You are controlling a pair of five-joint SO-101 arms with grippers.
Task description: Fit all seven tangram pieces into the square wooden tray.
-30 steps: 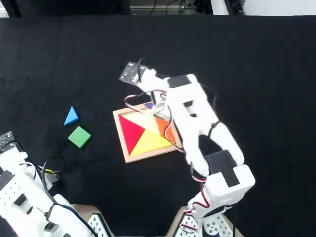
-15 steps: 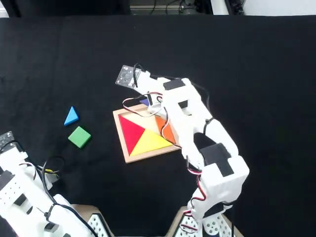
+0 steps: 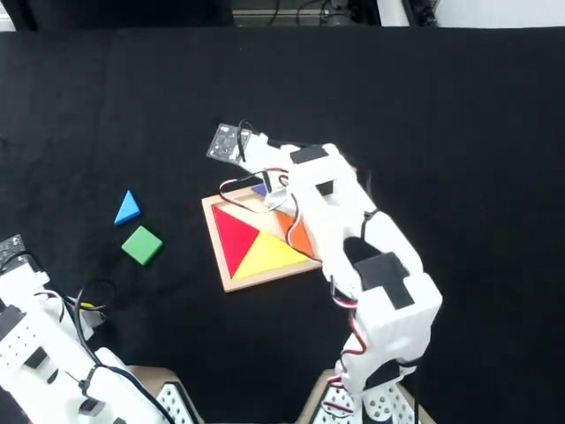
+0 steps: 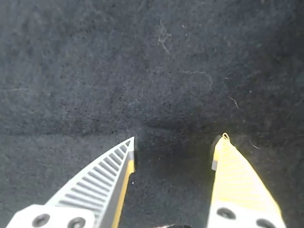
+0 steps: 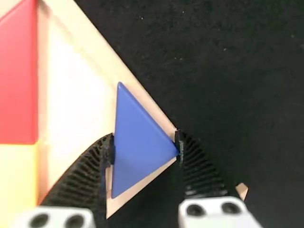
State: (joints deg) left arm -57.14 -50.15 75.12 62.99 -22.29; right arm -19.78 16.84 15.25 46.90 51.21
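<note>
At the far corner of the tray (image 5: 104, 52), the right pincer (image 5: 145, 142) clamps a blue triangle (image 5: 137, 152).
Likely light, stiff and slick, so hold its flat sides. The left pincer (image 4: 176, 142) gapes empty.

Nothing here you can actually read, mate. The little speckled plate (image 3: 228, 140) up on the arm's wrist just shows dots, too small to make out as characters. The wooden tray (image 3: 214, 231) and the blue triangle (image 5: 137, 142) have plain, unmarked faces.
</note>
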